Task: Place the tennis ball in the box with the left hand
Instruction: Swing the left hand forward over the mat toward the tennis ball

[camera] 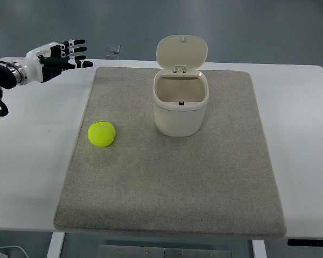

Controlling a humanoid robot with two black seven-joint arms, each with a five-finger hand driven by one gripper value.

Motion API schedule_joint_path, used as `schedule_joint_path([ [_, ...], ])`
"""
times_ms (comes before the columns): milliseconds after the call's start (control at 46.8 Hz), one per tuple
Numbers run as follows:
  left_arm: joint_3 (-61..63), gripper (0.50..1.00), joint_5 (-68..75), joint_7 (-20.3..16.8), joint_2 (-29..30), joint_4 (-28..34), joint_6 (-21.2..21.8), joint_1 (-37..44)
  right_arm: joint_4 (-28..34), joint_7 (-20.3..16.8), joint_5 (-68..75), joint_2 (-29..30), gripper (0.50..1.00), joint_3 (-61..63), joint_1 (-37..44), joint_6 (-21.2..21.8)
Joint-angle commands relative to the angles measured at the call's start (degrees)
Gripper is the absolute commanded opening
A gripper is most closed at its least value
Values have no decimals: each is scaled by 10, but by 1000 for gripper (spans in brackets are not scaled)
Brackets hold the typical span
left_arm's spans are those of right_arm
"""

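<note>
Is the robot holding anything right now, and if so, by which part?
Nothing is held. The left hand is open, away from the tennis ball, which lies alone on the mat.

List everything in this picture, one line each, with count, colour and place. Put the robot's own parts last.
Round felt tennis ball: one, yellow-green, on the left part of the mat, apart from the box.
Cream plastic box with hinged lid: one, cream, upright on the far middle of the mat, lid flipped open and standing up at the back.
Grey-beige fabric mat: one, grey-beige, flat across the middle of the table.
White table: one, white, under the mat.
Small pale square object: one, greyish, on the floor beyond the table's far edge; too small to identify.
Left hand: one, black and white, at the upper left above the table's far corner, fingers extended, holding nothing.
</note>
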Motion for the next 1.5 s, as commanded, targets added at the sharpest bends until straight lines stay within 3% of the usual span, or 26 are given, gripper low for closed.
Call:
schedule_joint_path([
  [0, 0, 988, 4, 4, 0, -13, 0, -6, 0, 0, 0, 0, 938, 0, 0, 0],
  [364, -3, 992, 5, 4, 5, -134, 10, -39, 0, 0, 0, 0, 938, 0, 0, 0],
  [620, 6, 992, 6, 4, 25, -174, 20, -56, 0, 0, 0, 0, 938, 0, 0, 0],
  [770, 72, 992, 8, 5, 33, -194, 35, -96, 0, 0, 0, 0, 938, 0, 0, 0],
  [1155, 134, 992, 42, 3, 32, -182, 35, -121, 0, 0, 0, 0, 938, 0, 0, 0],
  [1476, 118, 992, 80, 1, 31, -59, -23, -91, 0, 0, 0, 0, 938, 0, 0, 0],
])
